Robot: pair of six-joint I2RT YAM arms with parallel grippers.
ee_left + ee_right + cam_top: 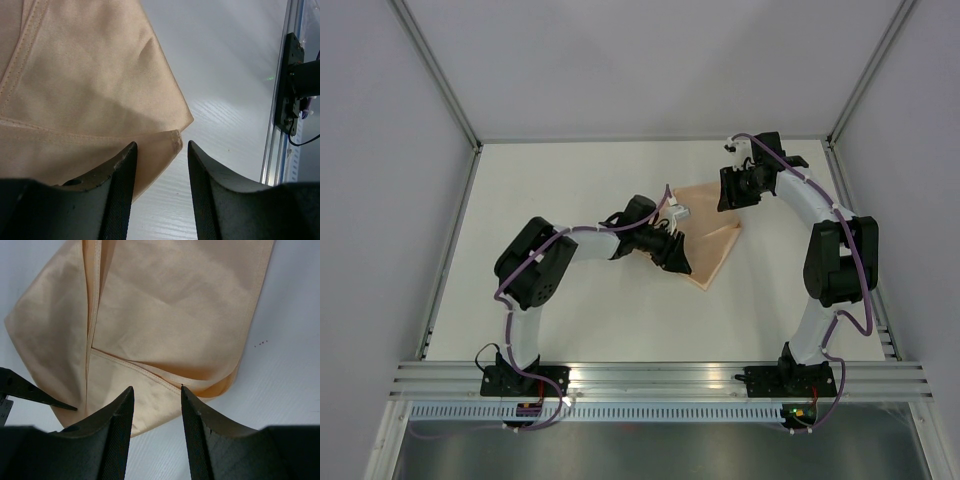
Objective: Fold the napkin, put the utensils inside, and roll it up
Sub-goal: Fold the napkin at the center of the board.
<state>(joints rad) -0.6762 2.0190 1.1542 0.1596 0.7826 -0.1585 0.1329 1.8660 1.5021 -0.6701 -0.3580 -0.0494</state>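
The napkin (pixel 713 245) lies right of the table's (pixel 560 180) middle, folded over on itself, its hems and layers overlapping unevenly. The left gripper (pixel 674 260) sits low near its front corner, jaws a moderate gap apart. The corner tip lies between them, not pinched. The right gripper (pixel 735 198) hangs over the far edge, likewise parted, with a folded edge under the gap. I'd say folding is the step in hand. No utensil shows anywhere. Next, I reckon each gripper must close on its bit of cloth and carry it across to square the fold.
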